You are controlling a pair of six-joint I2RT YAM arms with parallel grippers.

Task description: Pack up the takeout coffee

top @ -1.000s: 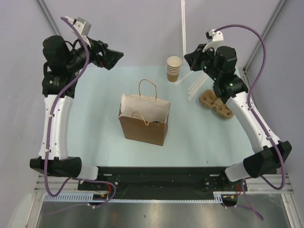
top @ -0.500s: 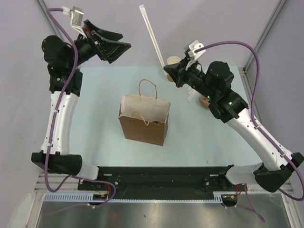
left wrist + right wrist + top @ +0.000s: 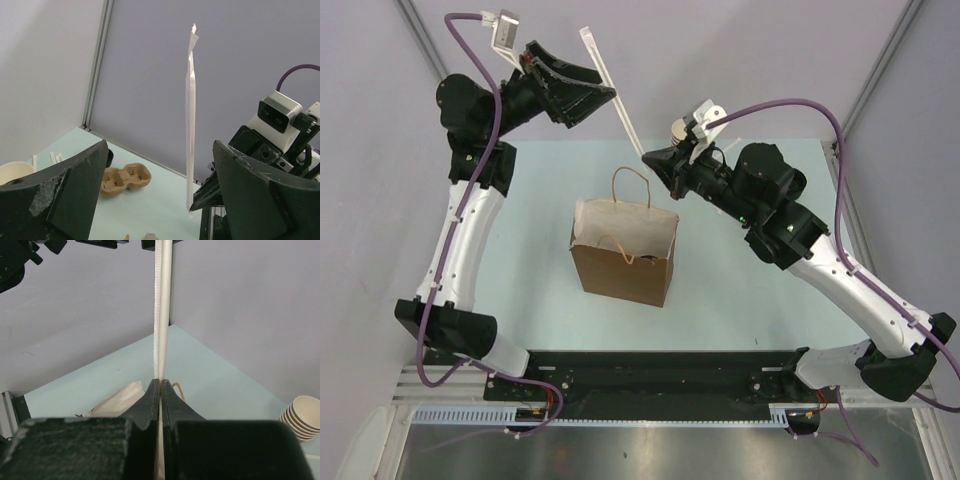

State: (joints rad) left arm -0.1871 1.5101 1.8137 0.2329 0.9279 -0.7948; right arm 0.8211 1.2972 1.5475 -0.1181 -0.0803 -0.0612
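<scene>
Currently the right gripper (image 3: 160,383), pressed shut, pinches a wrapped straw (image 3: 190,125) upright near the bag (image 3: 620,272). The left gripper (image 3: 160,150) is spread wide around the straw. The coffee is unseen, possibly bagged. The next move is probably closing the left gripper on the straw.

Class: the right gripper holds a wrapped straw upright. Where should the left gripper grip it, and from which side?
Grip the wrapped straw on its middle shaft, above the right gripper pinching its bottom end. Bring the open left gripper in sideways, jaws straddling it: the thin shaft stands upright.
</scene>
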